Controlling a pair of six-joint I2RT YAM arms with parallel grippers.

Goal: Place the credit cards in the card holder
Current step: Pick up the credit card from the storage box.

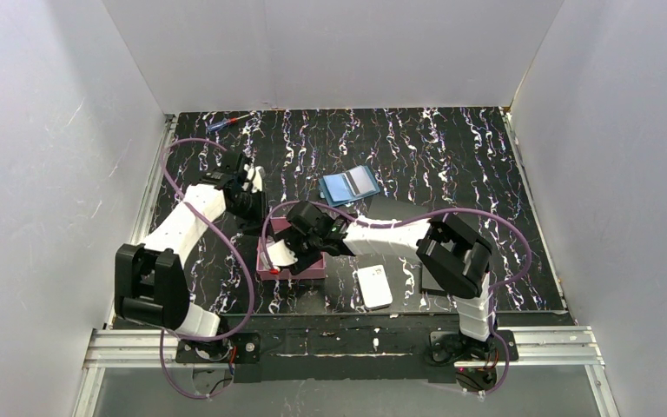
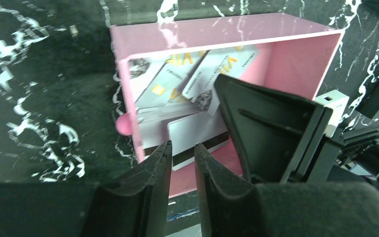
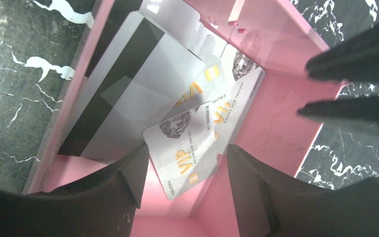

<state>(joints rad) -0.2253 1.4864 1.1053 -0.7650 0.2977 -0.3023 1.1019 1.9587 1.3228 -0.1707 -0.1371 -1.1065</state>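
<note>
Several pale credit cards (image 3: 187, 148) lie jumbled in a pink tray (image 3: 276, 123), one of them turned over so its black stripe shows (image 2: 197, 133). My right gripper (image 3: 186, 148) is down inside the tray (image 1: 313, 269), open, its fingers either side of a tilted VIP card. My left gripper (image 2: 182, 147) hovers at the tray's edge (image 2: 296, 64) with its jaws a narrow gap apart and nothing between them. In the top view, the left gripper (image 1: 259, 208) is just left of the right gripper (image 1: 300, 239). The teal-blue card holder (image 1: 350, 184) lies open behind the tray, apart from both grippers.
A white rounded block (image 1: 374, 287) lies right of the tray near the front edge. A red-and-blue pen (image 1: 226, 123) rests at the back left corner. White walls enclose the black marbled table on three sides. Purple cables loop beside both arms.
</note>
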